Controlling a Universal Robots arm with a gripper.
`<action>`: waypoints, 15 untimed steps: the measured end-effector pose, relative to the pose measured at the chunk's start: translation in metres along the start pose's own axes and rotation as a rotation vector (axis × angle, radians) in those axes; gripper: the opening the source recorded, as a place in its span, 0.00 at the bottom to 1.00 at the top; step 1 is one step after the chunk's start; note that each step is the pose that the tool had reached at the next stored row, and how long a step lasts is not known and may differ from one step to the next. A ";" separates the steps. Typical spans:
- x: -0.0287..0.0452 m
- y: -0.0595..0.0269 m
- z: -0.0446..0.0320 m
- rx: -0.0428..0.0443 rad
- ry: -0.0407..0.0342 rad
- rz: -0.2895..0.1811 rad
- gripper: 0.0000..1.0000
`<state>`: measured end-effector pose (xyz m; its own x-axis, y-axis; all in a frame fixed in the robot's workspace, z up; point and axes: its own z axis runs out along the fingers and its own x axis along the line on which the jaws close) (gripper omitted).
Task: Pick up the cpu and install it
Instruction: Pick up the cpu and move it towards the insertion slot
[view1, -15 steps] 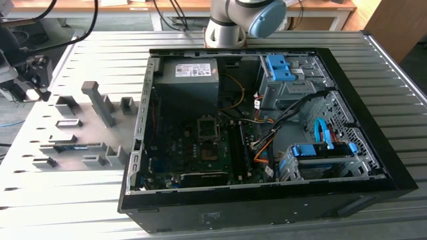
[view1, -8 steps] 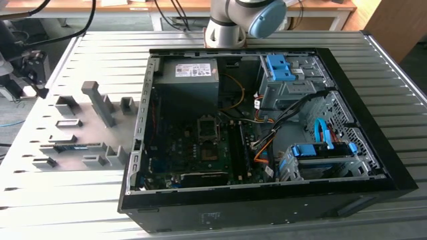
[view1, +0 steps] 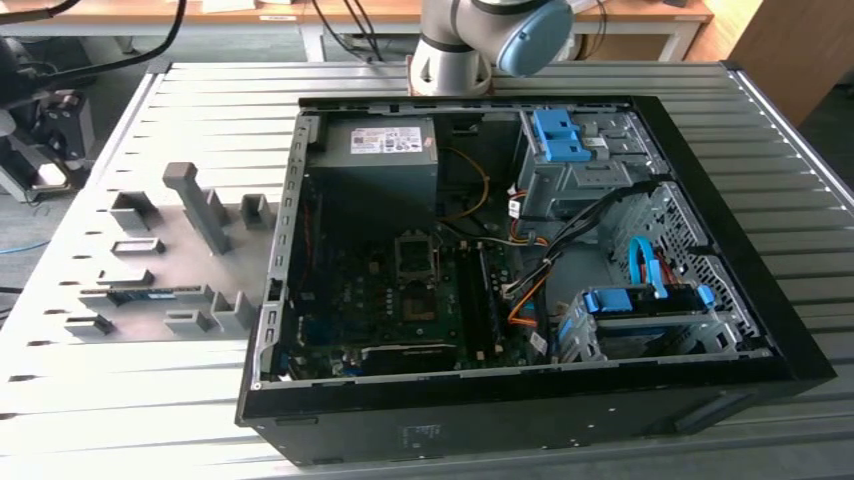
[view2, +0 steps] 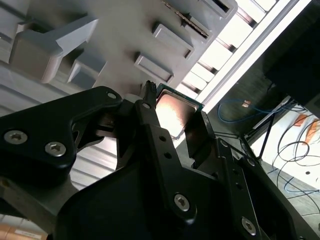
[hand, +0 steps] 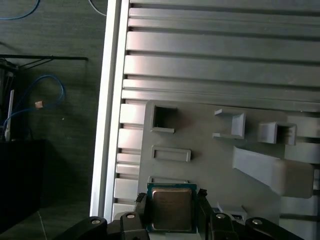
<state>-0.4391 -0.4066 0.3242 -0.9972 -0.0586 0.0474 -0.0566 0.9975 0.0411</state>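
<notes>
The cpu (hand: 171, 207), a small square chip with a shiny metal top and a green rim, sits between my two black fingers. My gripper (hand: 172, 202) is shut on it, one fingertip against each opposite edge. In the second wrist view the same cpu (view2: 175, 111) shows tilted between the fingers (view2: 150, 120), held above the grey fixture plate (view2: 115, 30). In the exterior view the open computer case (view1: 747, 300) lies on its side, with the dark socket frame (view1: 415, 256) on the green motherboard (view1: 374, 310).
The grey fixture plate (view1: 147, 270) with raised blocks and recesses lies on the ribbed metal table (view1: 200, 120), to the exterior view's left of the case. Inside the case are a grey power-supply box (view1: 380, 165), blue drive brackets (view1: 558, 135) and loose cables (view1: 534, 270). The arm's base (view1: 461, 50) stands behind the case.
</notes>
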 end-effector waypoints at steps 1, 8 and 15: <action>0.0001 0.0001 -0.0014 0.0000 0.0000 0.000 0.47; 0.0006 0.0005 -0.0122 0.0000 0.0000 0.000 0.47; 0.0013 0.0011 -0.0279 0.0000 0.0001 0.000 0.47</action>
<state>-0.4391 -0.4066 0.3521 -0.9972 -0.0586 0.0475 -0.0566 0.9976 0.0411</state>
